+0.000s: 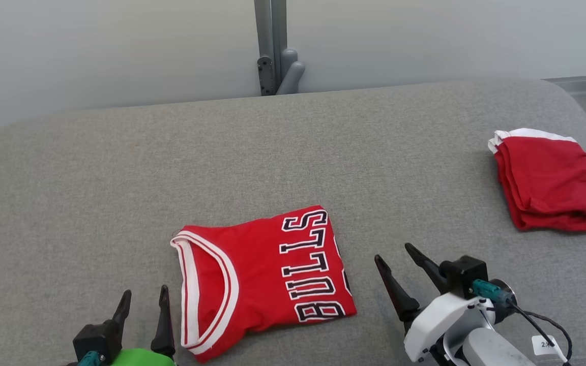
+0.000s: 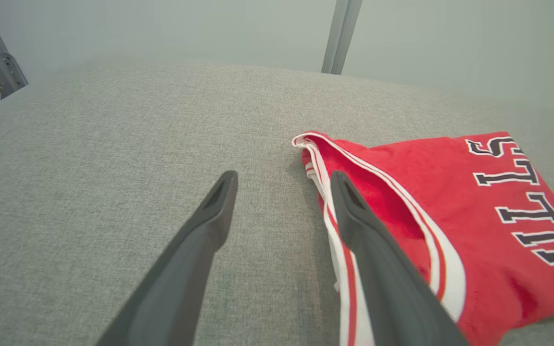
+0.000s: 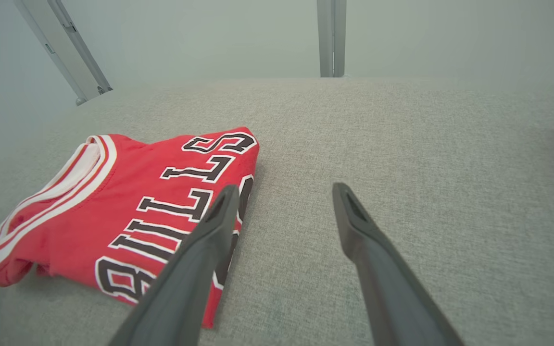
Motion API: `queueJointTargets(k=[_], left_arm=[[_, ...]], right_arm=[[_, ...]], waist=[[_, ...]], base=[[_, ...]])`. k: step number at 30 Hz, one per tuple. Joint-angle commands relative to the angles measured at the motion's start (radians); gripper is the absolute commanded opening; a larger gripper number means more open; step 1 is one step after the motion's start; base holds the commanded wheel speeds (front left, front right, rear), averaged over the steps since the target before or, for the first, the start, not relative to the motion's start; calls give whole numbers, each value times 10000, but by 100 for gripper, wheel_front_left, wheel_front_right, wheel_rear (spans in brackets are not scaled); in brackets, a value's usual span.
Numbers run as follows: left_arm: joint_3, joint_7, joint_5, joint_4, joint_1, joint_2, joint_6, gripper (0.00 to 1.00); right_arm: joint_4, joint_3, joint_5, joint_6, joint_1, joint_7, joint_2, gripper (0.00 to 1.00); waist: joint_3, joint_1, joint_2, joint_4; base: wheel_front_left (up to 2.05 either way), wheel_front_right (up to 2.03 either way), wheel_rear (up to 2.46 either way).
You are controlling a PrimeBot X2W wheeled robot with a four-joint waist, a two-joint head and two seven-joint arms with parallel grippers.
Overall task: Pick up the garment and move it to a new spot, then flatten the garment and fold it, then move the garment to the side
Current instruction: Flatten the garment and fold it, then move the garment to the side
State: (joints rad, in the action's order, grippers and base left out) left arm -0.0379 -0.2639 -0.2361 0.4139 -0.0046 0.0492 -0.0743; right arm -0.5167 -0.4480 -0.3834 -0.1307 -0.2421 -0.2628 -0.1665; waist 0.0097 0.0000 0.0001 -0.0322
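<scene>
The garment [image 1: 262, 277] is a red jersey with white trim and black "BULLS" lettering, folded into a compact rectangle near the front of the grey table [image 1: 120, 178]. My left gripper [image 1: 143, 297] stands open just left of its white neckline, empty. In the left wrist view the jersey [image 2: 450, 206] lies to the right of my open left gripper [image 2: 282, 180], whose right finger overlaps the trim. Right of the lettered edge, my right gripper [image 1: 394, 251] is open and empty. The right wrist view shows the jersey [image 3: 128, 206] left of the open right gripper [image 3: 284, 190].
A second folded red cloth with a white edge [image 1: 547, 180] lies at the table's right side. A grey metal post [image 1: 272, 46] rises behind the table's far edge, against a pale wall. Bare grey fabric spreads left and behind the jersey.
</scene>
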Motion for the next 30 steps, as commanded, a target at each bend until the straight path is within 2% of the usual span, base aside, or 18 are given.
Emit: queueJointTargets(k=[1, 8, 16, 24, 30], left_arm=[[17, 2, 105, -35, 220, 31, 54, 100], [-152, 2, 214, -208, 77, 33, 58, 100], [-646, 2, 216, -588, -614, 31, 158, 100], [-1089, 2, 192, -759, -1040, 33, 339, 100], [-1161, 2, 243, -804, -1088, 30, 417, 100]], right_arm=[[50, 67, 88, 2, 129, -19, 45, 100], [178, 292, 295, 2, 112, -19, 247, 100], [-308, -34, -113, 2, -1005, -18, 345, 100], [-1497, -732, -1042, 2, -1865, -20, 429, 100], [-2294, -1701, -1925, 2, -2215, -8, 392, 100]], waist=[[-100, 0, -1, -129], [139, 0, -1, 76], [1404, 0, -1, 764], [2097, 0, -1, 1381], [2165, 0, -1, 1597]], base=[[0, 0, 0], [0, 0, 0], [0, 0, 0], [0, 0, 0], [0, 0, 0]])
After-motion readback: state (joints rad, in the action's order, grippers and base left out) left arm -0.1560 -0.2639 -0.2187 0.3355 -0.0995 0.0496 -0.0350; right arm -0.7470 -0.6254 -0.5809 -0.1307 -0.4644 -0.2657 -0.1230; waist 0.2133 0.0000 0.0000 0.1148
